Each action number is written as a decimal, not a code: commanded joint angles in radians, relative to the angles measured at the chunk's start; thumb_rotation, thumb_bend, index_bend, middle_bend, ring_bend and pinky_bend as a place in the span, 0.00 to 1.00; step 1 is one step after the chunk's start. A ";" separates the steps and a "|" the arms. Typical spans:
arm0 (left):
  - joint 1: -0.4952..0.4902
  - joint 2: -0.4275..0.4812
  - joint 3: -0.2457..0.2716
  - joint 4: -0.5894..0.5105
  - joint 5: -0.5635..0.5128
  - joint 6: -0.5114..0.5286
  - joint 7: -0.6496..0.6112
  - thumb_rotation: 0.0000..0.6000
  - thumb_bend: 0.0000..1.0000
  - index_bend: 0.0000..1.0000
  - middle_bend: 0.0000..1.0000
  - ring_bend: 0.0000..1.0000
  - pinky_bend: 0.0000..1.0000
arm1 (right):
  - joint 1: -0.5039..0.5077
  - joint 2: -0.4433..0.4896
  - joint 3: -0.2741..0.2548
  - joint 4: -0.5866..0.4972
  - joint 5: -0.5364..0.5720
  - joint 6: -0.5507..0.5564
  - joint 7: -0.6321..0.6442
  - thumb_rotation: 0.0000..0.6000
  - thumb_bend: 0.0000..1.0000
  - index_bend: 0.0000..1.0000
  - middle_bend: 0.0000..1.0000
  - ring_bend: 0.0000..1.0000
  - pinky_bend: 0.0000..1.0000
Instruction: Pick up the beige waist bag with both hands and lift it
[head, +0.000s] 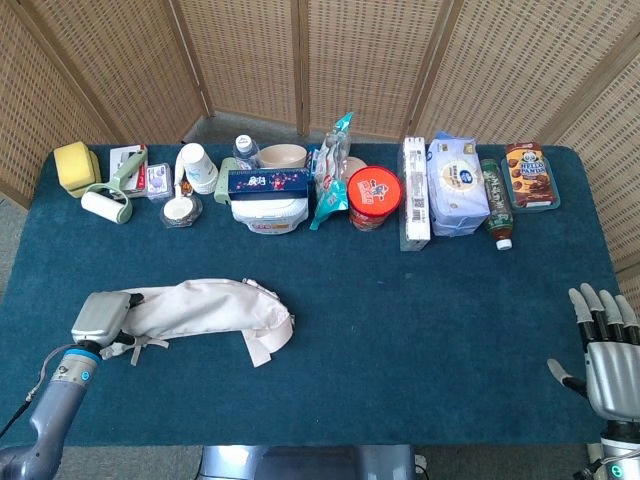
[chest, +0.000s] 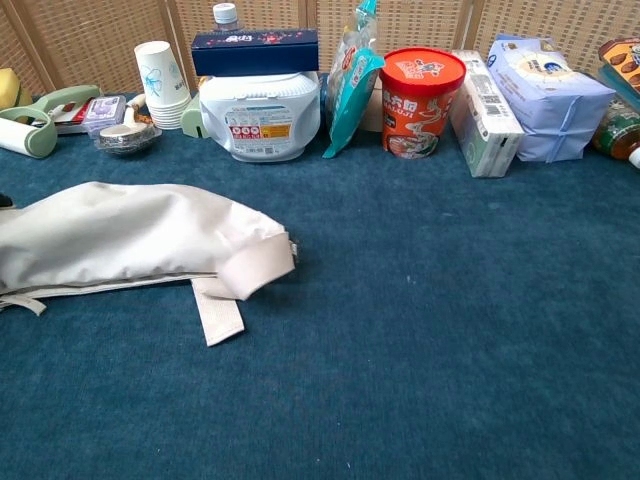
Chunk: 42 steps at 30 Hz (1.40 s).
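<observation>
Nearest to us, our right hand waits at the desk's near right corner with its fingers spread apart, holding nothing, well apart from the bag. Our left hand is at the left end of the beige waist bag, with its fingers half closed on the cloth. The bag lies flat on the blue desk, near the left front side. It looks soft and floppy, like thin cloth, and we think it is light. It will sag in the middle, so we should hold one end in each hand. A flat, wide strap folds out from its right end, a good spot for our right hand. Farther back stands a row of things: a round red cup of noodles, a white plastic tub, stacked paper cups, a soft tissue pack and a yellow sponge.
</observation>
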 joint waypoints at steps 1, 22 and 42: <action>-0.003 0.031 -0.003 -0.039 0.097 0.031 -0.068 1.00 0.06 0.56 0.59 0.60 0.74 | 0.008 0.000 -0.012 -0.002 -0.016 -0.017 -0.002 1.00 0.00 0.00 0.00 0.00 0.00; -0.218 0.138 -0.156 -0.498 0.037 0.025 0.224 1.00 0.06 0.56 0.59 0.60 0.74 | 0.202 0.098 -0.034 -0.239 -0.008 -0.367 0.077 1.00 0.00 0.00 0.00 0.00 0.00; -0.342 0.046 -0.238 -0.710 -0.021 0.196 0.424 1.00 0.06 0.58 0.61 0.62 0.74 | 0.365 0.122 0.019 -0.359 0.174 -0.626 0.249 1.00 0.00 0.00 0.00 0.00 0.00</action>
